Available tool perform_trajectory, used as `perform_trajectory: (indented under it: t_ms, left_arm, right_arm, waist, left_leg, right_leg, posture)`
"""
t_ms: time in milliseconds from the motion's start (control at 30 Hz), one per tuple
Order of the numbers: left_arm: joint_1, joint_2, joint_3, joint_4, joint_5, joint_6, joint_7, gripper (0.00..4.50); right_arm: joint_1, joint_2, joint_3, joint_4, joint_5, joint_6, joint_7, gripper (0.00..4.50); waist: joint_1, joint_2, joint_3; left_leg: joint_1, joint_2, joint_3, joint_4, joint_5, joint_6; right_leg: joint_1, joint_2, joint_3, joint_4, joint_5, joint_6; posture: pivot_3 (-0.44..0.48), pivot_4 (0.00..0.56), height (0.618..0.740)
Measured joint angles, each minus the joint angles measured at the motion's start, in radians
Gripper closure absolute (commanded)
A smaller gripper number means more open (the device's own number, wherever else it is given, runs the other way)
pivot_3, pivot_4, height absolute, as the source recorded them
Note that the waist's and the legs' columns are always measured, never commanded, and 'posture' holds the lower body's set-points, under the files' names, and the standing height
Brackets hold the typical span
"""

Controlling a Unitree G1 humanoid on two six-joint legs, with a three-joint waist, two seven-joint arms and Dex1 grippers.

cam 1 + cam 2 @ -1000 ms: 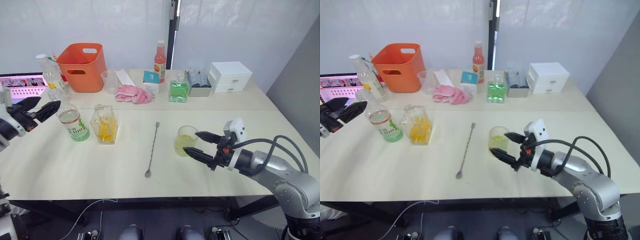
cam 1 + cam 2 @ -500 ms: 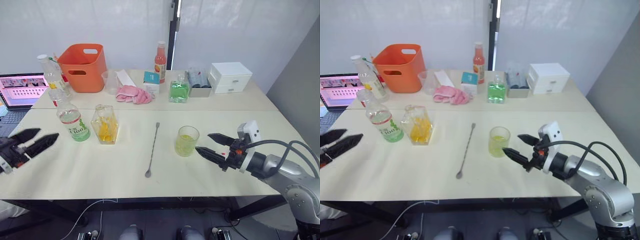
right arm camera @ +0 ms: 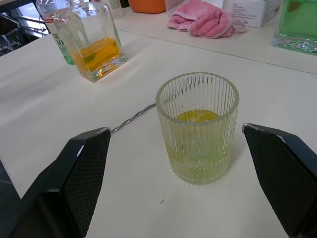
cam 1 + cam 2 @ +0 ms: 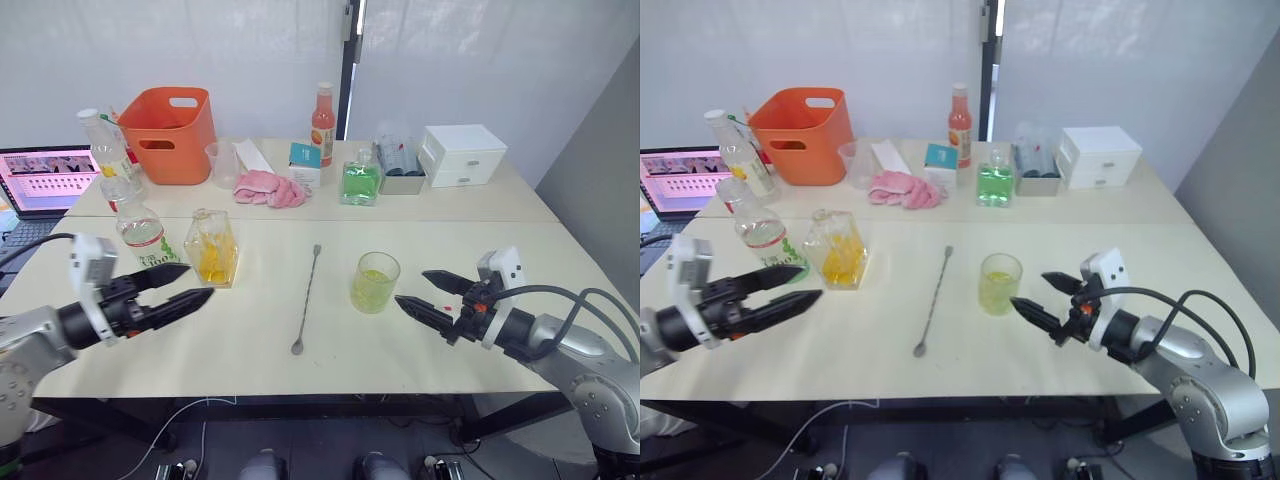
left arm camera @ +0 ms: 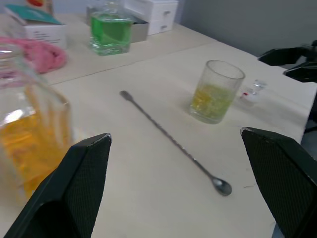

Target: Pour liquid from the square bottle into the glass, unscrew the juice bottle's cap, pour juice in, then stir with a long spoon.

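The square bottle (image 4: 211,250) with yellow-orange liquid stands left of centre, and the juice bottle (image 4: 143,235) stands just left of it. My left gripper (image 4: 198,281) is open, low over the table in front of both bottles and touching neither. The long spoon (image 4: 305,298) lies mid-table with its bowl toward the near edge. The glass (image 4: 375,282) holds some yellowish liquid. My right gripper (image 4: 411,286) is open just right of the glass and apart from it. A small white cap with a red ring (image 5: 252,92) lies beside the glass.
Along the back stand an orange basket (image 4: 166,120), a measuring cup (image 4: 222,163), a pink cloth (image 4: 268,187), a green square bottle (image 4: 358,180), an orange-red bottle (image 4: 321,110) and a white drawer box (image 4: 460,153). A laptop (image 4: 45,180) sits far left.
My left gripper dropped away from the juice bottle, then swung in over the table in front of the two bottles. My right gripper backed off to the right, away from the glass.
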State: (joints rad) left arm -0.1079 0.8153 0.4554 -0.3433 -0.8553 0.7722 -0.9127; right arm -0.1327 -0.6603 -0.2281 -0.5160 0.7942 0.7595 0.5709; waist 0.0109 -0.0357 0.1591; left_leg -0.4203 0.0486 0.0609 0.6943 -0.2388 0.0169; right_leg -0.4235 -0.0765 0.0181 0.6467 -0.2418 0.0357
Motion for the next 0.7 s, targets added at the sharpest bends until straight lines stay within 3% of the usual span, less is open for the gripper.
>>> perform_trajectory:
  t_ms: [200, 367, 700]
  left_arm:
    - [-0.131, -0.092, -0.187, -0.006, 0.06, 0.007, 0.124, 0.08]
    - [-0.159, -0.163, -0.246, -0.042, 0.087, 0.049, 0.27, 0.08]
    - [-0.2, -0.351, -0.415, -0.155, 0.143, 0.34, 0.659, 0.08]
  right_arm:
    - [0.001, 0.006, 0.006, -0.009, -0.006, -0.015, 0.001, 0.0]
    - [0.002, -0.003, 0.006, -0.007, -0.012, -0.033, 0.035, 0.0]
    - [-0.003, -0.116, -0.005, 0.033, 0.053, -0.033, 0.27, 0.0]
  waist:
    - [0.0, 0.0, 0.0]
    - [-0.003, 0.0, 0.0]
    - [0.001, 0.0, 0.0]
  left_leg:
    - [0.0, -0.001, -0.001, 0.0, 0.0, 0.0]
    - [0.0, 0.0, -0.002, 0.0, 0.0, 0.0]
    - [0.0, -0.002, -0.004, 0.001, 0.0, 0.0]
  right_leg:
    - [0.0, 0.001, 0.0, 0.0, 0.0, 0.001]
    - [0.0, 0.001, 0.001, 0.0, 0.0, 0.001]
    - [0.001, 0.001, 0.001, 0.0, 0.001, 0.002]
  posture:
    - [0.0, 0.15, 0.715]
    - [0.0, 0.15, 0.715]
    - [0.0, 0.15, 0.715]
